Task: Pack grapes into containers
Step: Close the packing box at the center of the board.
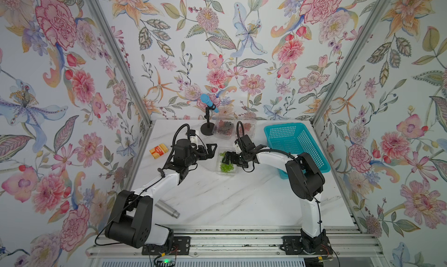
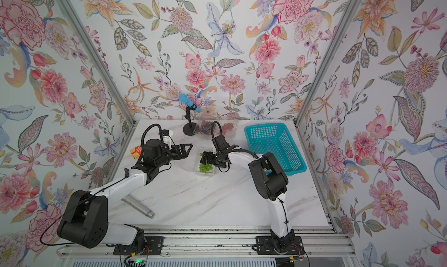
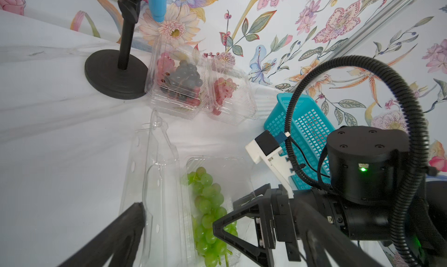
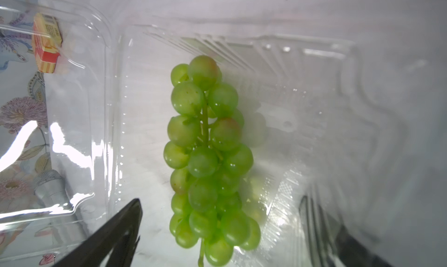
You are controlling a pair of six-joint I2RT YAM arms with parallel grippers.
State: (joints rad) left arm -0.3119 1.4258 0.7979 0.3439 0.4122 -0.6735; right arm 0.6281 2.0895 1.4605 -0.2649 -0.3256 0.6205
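While green grapes [image 4: 205,144] lie in the open box [image 4: 321,51], we find the right gripper [image 4: 219,203] — spread, empty — over them, a jaw either side of the bunch's length; the left gripper [image 1: 210,152], also spread, stands beside.

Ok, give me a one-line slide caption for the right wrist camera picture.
Open right gripper framing a green grape bunch that lies in an open clear clamshell.
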